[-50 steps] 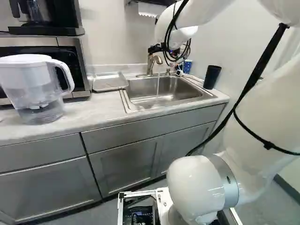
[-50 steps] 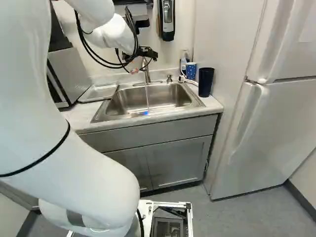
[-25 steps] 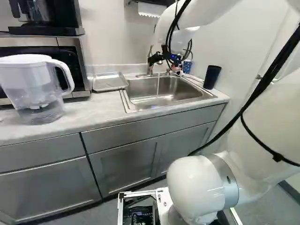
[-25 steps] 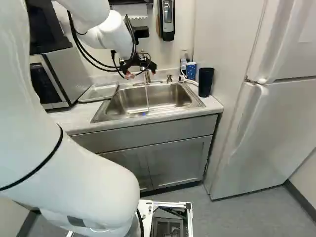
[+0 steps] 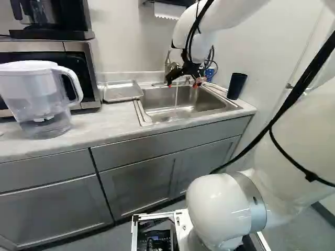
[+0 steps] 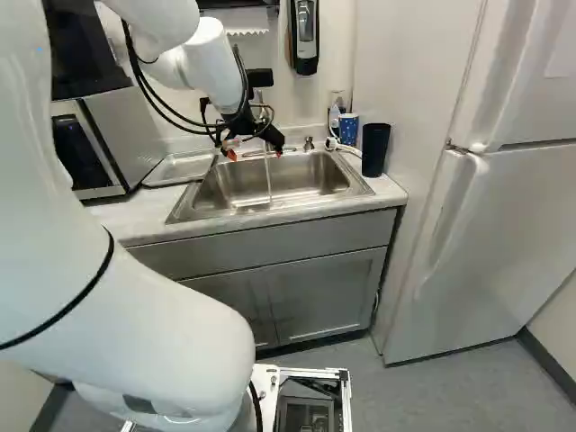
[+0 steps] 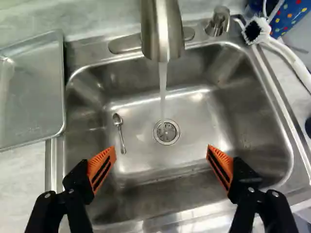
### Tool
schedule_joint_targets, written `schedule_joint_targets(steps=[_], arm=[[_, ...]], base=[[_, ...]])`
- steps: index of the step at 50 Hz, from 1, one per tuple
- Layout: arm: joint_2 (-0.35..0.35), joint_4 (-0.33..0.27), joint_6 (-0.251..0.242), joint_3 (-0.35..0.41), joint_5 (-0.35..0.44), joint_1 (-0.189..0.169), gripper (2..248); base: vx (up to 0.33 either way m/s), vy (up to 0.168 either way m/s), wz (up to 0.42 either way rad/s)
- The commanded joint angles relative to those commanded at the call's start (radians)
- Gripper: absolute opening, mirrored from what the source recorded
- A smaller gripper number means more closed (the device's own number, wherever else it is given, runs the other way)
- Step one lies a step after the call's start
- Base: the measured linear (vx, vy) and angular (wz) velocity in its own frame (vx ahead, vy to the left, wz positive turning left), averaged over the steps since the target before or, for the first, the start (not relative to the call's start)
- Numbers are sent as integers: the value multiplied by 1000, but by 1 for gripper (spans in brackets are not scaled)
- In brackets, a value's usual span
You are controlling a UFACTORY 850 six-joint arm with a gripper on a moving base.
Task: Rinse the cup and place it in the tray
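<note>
Two fingers [image 7: 101, 167] wide apart, my end effector [image 7: 162, 154] holds nothing; I judge the dark cup [image 6: 375, 149] off to its side light, stiff, slippery once wet: grip mid-wall.

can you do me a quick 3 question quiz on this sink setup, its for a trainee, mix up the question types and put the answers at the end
1. True or false: the pincer is open, with nothing held between its fingers.

2. Which of these lies in the sink, beside the drain?
a) a sponge
b) a spoon
c) a plate

3. Fill in the missing word: in the left base view, the dark cup stands to the ____ of the sink, while the tray lies on the opposite side.

Key: 1 true; 2 b; 3 right
</note>
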Motion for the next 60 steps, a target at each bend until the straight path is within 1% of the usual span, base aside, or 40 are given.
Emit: schedule_joint_targets(steps=[5,45,60], arm=[[0,0,0,0,-53,0,247],[0,1,0,0,-45,0,247],[10,32,0,9,-21,-6,247]], base=[[0,0,0],[0,0,0],[0,0,0]])
